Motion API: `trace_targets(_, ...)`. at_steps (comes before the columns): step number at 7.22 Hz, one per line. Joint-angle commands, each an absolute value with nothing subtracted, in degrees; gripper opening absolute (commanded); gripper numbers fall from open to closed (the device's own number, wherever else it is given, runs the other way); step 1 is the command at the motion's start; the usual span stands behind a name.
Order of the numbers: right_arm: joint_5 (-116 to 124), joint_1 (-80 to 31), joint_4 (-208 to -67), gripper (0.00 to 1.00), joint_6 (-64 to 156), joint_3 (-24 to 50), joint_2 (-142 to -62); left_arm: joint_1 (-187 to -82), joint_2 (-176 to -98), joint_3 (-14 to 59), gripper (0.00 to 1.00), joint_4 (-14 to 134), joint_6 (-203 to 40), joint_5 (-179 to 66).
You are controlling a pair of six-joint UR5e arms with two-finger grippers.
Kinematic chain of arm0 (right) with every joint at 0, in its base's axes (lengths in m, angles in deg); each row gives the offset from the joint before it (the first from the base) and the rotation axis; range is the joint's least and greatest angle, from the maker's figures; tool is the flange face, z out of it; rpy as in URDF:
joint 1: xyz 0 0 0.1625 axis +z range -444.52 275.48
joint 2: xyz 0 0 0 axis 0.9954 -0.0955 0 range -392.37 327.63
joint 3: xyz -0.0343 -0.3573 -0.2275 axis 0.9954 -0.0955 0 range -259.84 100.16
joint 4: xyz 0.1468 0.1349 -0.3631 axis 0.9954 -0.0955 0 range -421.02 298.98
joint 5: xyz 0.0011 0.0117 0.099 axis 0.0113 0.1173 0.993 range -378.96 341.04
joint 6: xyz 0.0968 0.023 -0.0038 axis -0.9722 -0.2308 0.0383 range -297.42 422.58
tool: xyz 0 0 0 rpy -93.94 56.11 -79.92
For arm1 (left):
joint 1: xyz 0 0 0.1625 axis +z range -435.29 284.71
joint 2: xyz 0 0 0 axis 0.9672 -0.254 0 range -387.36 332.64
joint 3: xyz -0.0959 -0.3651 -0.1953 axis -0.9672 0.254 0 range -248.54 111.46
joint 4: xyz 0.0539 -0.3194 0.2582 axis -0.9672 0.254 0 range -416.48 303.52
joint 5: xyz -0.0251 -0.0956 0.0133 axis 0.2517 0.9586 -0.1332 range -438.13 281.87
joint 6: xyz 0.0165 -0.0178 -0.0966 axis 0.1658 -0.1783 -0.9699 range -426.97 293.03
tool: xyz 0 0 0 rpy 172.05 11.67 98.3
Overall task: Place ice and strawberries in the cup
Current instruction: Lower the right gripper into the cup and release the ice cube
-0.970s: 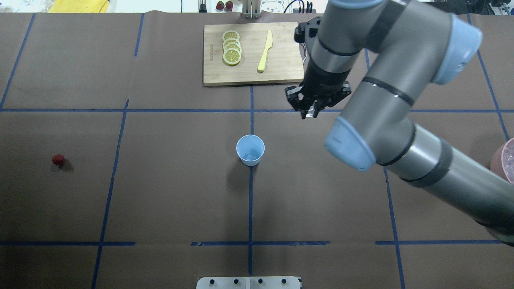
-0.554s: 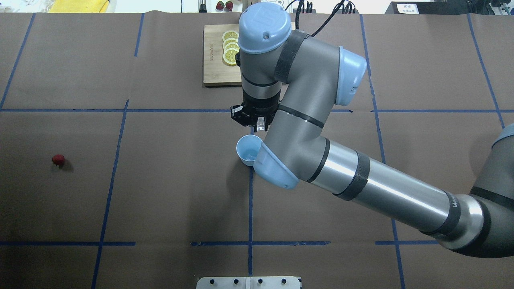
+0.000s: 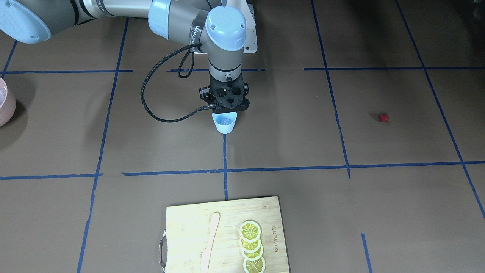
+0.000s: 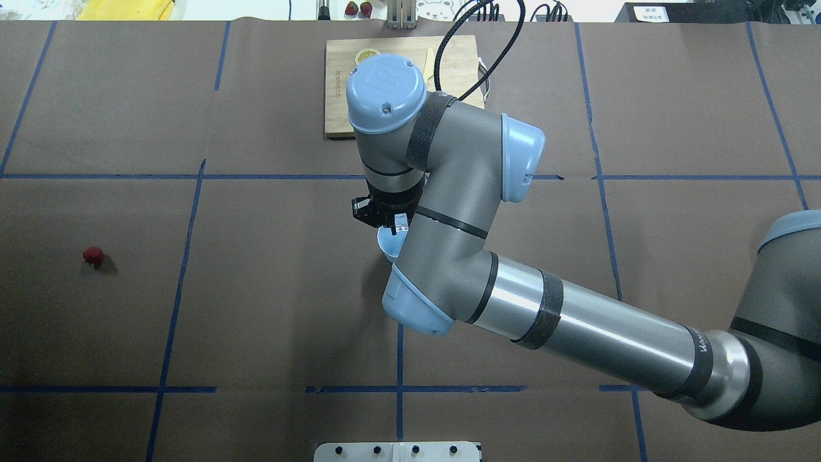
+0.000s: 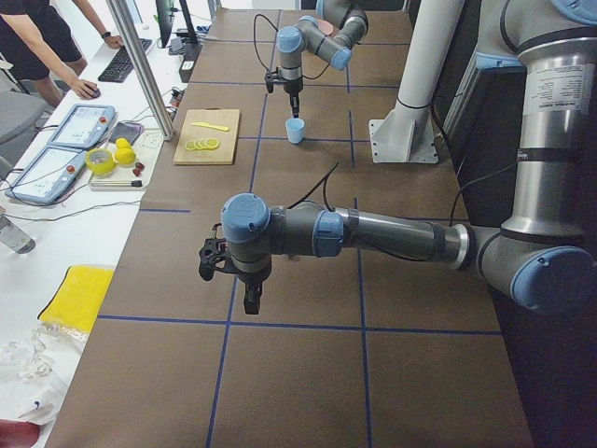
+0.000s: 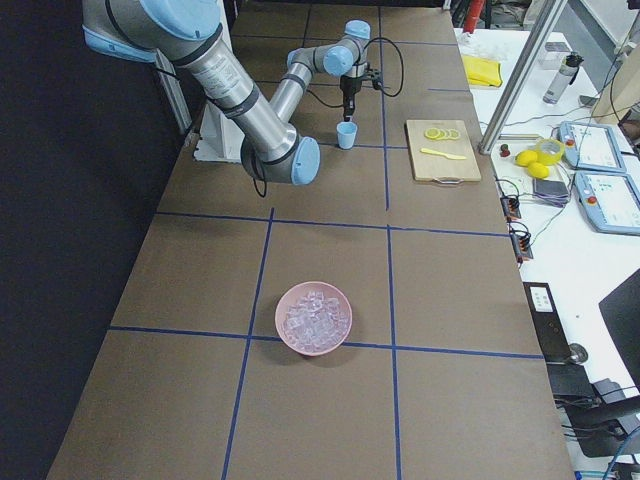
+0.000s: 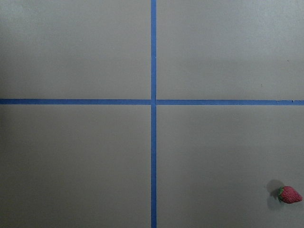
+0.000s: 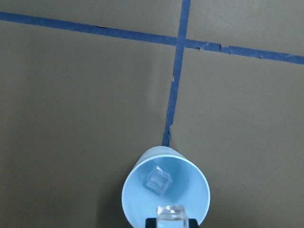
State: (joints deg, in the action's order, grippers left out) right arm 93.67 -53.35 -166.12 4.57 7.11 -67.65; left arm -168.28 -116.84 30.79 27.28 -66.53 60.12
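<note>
The pale blue cup (image 8: 190,187) stands at the table's middle (image 3: 225,128) with one clear ice cube (image 8: 158,180) lying inside. My right gripper (image 4: 392,224) hangs straight down just over the cup's rim, shut on a second ice cube (image 8: 170,216). The tiny red strawberry (image 4: 93,256) lies alone on the mat far to my left; it also shows in the left wrist view (image 7: 289,194). My left gripper (image 5: 250,297) hovers above the mat and shows only in the exterior left view, so I cannot tell whether it is open or shut.
A pinkish bowl (image 6: 314,318) full of ice cubes sits on my right side. A wooden cutting board (image 3: 189,227) with lemon slices (image 3: 251,242) and a yellow knife (image 3: 210,242) lies beyond the cup. Blue tape lines cross the brown mat.
My right arm has swung left from beside the cutting board and come in over the cup, carrying the ice cube. The strawberry and cup have not moved.
</note>
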Motion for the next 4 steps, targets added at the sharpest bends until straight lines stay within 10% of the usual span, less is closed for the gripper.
trace_targets(1,93.7,-53.3,-165.4,0.41,4.6,7.1,-67.6,-168.3,-117.1,30.8,1.0,27.3,-66.5,60.1)
trace_targets(4,93.7,-53.3,-165.2,0.77,4.7,7.7,-68.1,-168.3,-117.2,30.9,1.0,27.3,-66.5,60.1)
